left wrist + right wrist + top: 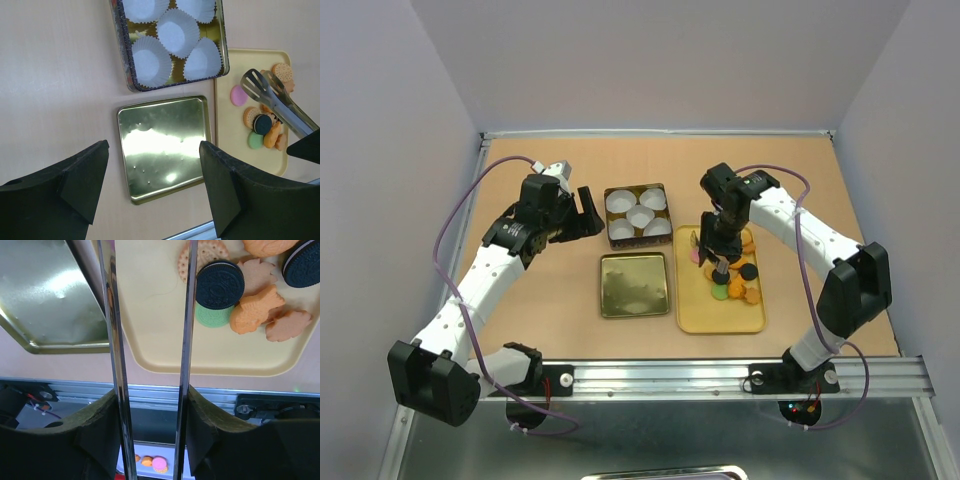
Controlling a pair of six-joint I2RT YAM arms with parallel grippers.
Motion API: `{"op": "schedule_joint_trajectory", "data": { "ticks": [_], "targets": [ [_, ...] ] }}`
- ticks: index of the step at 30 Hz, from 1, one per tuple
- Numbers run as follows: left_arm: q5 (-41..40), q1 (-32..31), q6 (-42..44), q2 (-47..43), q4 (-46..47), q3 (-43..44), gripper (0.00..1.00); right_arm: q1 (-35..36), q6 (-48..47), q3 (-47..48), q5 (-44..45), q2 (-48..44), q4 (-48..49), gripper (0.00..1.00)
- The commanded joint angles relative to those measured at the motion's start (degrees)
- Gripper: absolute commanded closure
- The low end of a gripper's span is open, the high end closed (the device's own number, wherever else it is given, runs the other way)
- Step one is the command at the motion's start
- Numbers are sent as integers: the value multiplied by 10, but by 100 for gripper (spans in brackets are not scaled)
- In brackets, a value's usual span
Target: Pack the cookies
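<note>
Cookies (220, 285) on tray (150, 315), beside tongs (188, 320) in right jaws.

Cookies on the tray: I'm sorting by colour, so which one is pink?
The round cookie at the tray's end nearest the tin, just beside the tongs' tips. The others are tan, orange, black or green.
</note>
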Motion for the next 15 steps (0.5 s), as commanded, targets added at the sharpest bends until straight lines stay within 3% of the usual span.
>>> {"op": "schedule_joint_trajectory", "data": {
  "ticks": [1, 15],
  "targets": [
    [1, 1, 6, -26, 16, 9, 16, 3, -7, -7, 3, -16, -5, 48],
    [-6, 1, 6, -39, 1, 11, 16, 14, -6, -31, -22, -7, 20, 47]
  ]
}}
